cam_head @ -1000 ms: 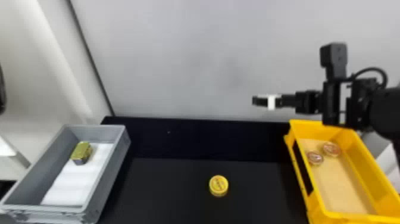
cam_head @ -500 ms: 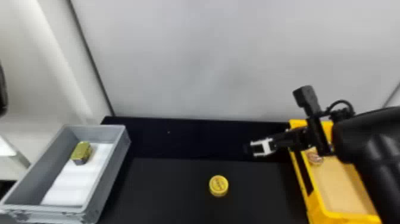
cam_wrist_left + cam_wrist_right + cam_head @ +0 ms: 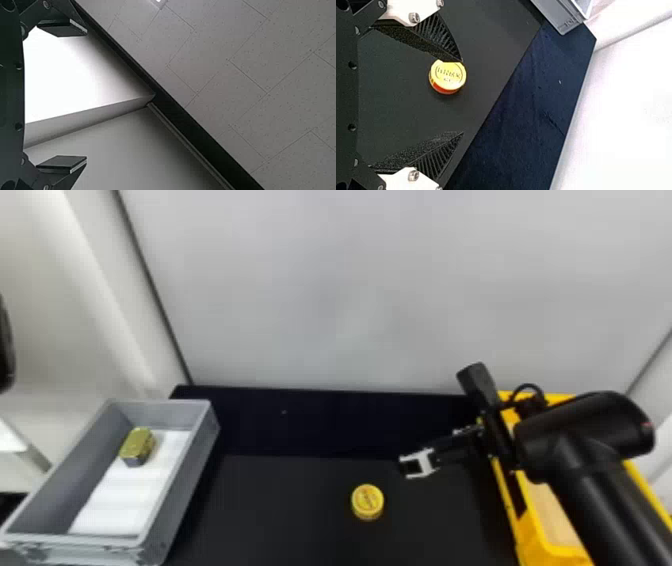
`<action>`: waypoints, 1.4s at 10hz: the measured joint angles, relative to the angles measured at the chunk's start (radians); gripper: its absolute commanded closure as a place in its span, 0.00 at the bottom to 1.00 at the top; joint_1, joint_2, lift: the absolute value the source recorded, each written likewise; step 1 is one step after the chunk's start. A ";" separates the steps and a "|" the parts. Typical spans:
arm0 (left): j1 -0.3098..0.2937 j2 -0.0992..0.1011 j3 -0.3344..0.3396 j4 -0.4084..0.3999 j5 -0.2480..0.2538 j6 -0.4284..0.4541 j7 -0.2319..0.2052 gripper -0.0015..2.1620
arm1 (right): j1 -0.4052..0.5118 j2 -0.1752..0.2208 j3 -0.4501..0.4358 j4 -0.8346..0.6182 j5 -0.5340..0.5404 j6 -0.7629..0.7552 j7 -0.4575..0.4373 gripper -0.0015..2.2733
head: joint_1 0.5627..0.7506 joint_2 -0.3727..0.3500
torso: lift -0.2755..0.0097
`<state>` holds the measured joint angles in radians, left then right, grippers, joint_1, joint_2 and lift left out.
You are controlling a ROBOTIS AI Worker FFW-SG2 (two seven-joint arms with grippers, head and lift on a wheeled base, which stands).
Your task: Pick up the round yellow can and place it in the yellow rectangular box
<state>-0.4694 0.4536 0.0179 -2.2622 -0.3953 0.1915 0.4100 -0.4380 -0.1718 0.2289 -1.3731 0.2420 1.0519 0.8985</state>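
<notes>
The round yellow can (image 3: 367,501) sits on the black bench (image 3: 290,510). Just to the can's right and farther back, the right claw (image 3: 412,466) is spread wide, gripping nothing. Well right of the can is the yellow rectangular box (image 3: 552,556); well left, a gray box (image 3: 182,490) holds 1 gold-topped block (image 3: 137,444). The left claw (image 3: 85,95) gapes wide, empty.

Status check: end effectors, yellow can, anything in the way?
Right end effector open, empty, near can. Left end effector open, empty. Round yellow can on black surface, ungripped. Right arm blocks head view of part of yellow box.
</notes>
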 measured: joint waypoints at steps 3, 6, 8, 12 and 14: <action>-0.002 -0.004 -0.002 0.004 0.000 -0.006 0.001 0.07 | -0.014 0.021 0.024 0.106 -0.016 -0.057 0.004 0.07 | 0.53 0.59 | 0.93; -0.011 -0.011 -0.012 0.012 0.000 -0.012 0.003 0.07 | -0.035 0.038 0.057 0.206 0.039 -0.131 0.025 0.07 | 0.53 0.59 | 0.93; -0.022 -0.018 -0.024 0.021 0.000 -0.018 0.004 0.07 | -0.059 0.047 0.083 0.285 0.068 -0.201 0.033 0.07 | 0.53 0.59 | 0.93; -0.045 -0.036 -0.047 0.044 0.000 -0.035 0.010 0.07 | -0.101 0.057 0.134 0.427 0.074 -0.360 0.026 0.07 | 0.53 0.59 | 0.93; -0.055 -0.039 -0.057 0.051 0.000 -0.039 0.010 0.07 | -0.111 0.068 0.152 0.453 0.099 -0.421 0.002 0.07 | 0.53 0.59 | 0.93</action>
<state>-0.5242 0.4144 -0.0388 -2.2113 -0.3958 0.1522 0.4203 -0.5488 -0.1040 0.3809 -0.9205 0.3408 0.6305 0.9005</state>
